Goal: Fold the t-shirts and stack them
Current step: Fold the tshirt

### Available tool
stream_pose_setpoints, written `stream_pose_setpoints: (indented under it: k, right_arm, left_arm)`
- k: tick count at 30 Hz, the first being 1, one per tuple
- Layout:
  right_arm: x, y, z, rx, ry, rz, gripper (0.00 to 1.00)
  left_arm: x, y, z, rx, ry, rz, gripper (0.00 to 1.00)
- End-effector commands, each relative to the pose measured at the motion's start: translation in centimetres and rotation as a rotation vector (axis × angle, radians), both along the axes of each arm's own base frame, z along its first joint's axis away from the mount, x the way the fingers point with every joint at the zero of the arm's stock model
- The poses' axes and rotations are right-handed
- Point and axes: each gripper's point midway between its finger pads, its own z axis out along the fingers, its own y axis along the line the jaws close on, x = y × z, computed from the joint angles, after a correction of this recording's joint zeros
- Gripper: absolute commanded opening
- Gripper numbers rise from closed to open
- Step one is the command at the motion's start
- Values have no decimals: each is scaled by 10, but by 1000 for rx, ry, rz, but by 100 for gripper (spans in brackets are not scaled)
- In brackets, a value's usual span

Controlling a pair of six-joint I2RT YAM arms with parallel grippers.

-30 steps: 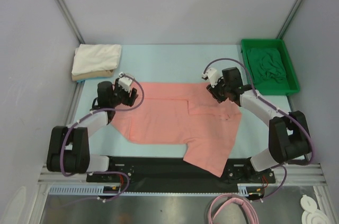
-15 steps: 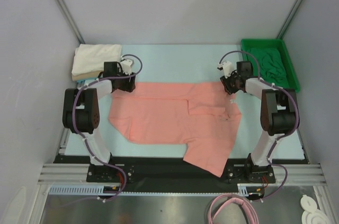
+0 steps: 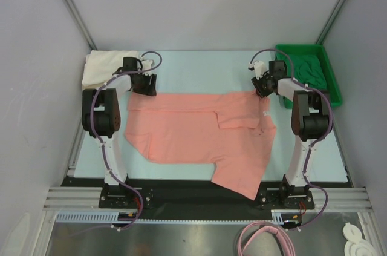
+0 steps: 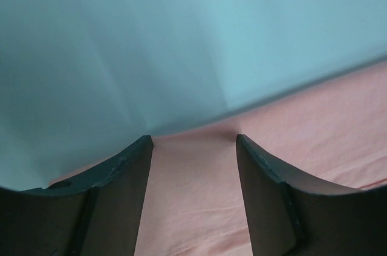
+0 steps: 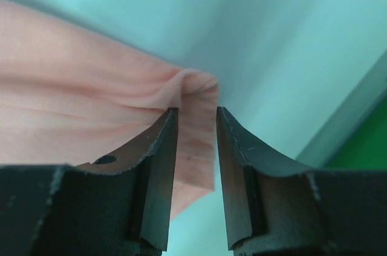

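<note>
pink t-shirt [image 3: 193, 129]: spread flat mid-table [image 3: 199, 65], long axis running left to right, with one flap hanging off the near edge toward the arm bases

far edge of it: this is what the next move turns on. It runs straight between the two grippers, one at each far corner

left gripper [image 3: 145, 85]: at the far-left corner. The wrist view shows the fingers [image 4: 124, 165] standing well apart with flat pink cloth lying in the gap and the hem right at the tips. So it's open and straddling the edge, holding nothing

right gripper [image 3: 263, 86]: at the far-right corner, just beside the tray. Its fingers [image 5: 158, 147] are drawn in to a narrow gap with a puckered bit of the corner in it (honestly can't tell if it's really biting the cloth or just nudging it)

who's nearer: neither, each arm sits on its own corner. The rest of the shirt lies toward the bases from both

my guess at next: both need a proper pinch, then the far edge comes back toward the near side. The left side looks less ready

green tray [image 3: 302, 47]: far right, with a dark green t-shirt [image 3: 311, 73] crumpled inside, not folded

white t-shirt [image 3: 100, 67]: folded at the far-left corner of the table, right by the left gripper, not in any container
</note>
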Motion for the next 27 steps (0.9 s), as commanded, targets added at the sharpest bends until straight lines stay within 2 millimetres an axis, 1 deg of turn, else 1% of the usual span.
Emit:
stream_pose_setpoints:
  k: [1, 2, 3, 5, 7, 9, 10, 11, 12, 14, 15, 16, 17, 18, 20, 21, 22, 23, 24, 25, 26, 27]
  right_arm:
    - [22, -17, 8, -46, -42, -37, 36]
    - [23, -18, 5, -48, -39, -40, 36]
    - [27, -19, 7, -50, -46, -42, 36]
    - [29, -20, 6, -51, -46, -45, 36]
    - [30, -19, 5, -49, -44, -45, 36]
    - [29, -20, 9, -44, -50, -47, 36]
    - [25, -18, 9, -42, -45, -47, 36]
    - [25, -19, 12, -38, -60, -50, 36]
    - [25, -17, 25, -27, -88, -48, 36]
    - [18, -16, 28, -16, -93, -47, 36]
    - [17, -16, 34, -12, -100, -51, 37]
    - [17, -16, 44, -11, -117, -54, 37]
    - [13, -18, 48, -7, -120, -66, 38]
    - [13, -19, 66, -2, -158, -75, 38]
    - [10, -20, 89, 10, -212, -86, 39]
    - [2, -19, 92, 20, -217, -91, 39]
    - [-3, -19, 104, 27, -245, -91, 39]
    - [-8, -18, 137, 37, -326, -92, 39]
    - [-20, -16, 141, 48, -333, -92, 40]
    - [-27, -14, 151, 55, -354, -80, 40]
    - [-40, -11, 180, 61, -413, -61, 41]
    - [-50, -7, 182, 68, -415, -37, 43]
  left_arm:
    - [18, 2, 12, -17, 5, 33, 64]
    - [21, 3, 7, -15, 15, 38, 64]
    - [29, 2, 14, -18, 2, 45, 63]
    - [35, 3, 11, -19, 9, 49, 63]
    - [41, 1, 16, -27, -5, 52, 63]
    - [39, 0, 20, -37, -13, 47, 62]
    - [37, -1, 23, -37, -21, 41, 62]
    - [36, 0, 29, -35, -43, 40, 62]
    - [32, 3, 40, -18, -92, 40, 63]
    - [31, 2, 56, 12, -162, 23, 64]
    - [23, 2, 54, 22, -157, 18, 66]
    - [21, 1, 78, 25, -213, 4, 66]
    - [21, -2, 88, 31, -256, -12, 66]
    - [9, -5, 104, 30, -291, -23, 67]
    - [-2, -11, 125, 23, -347, -56, 66]
    - [-13, -16, 125, 25, -357, -82, 67]
    - [-20, -19, 131, 24, -378, -99, 67]
    - [-28, -23, 166, 26, -477, -118, 67]
    - [-41, -24, 161, 28, -477, -134, 69]
    - [-49, -25, 172, 36, -511, -144, 71]
    - [-59, -22, 191, 55, -565, -139, 72]
    - [-68, -20, 184, 75, -555, -144, 78]
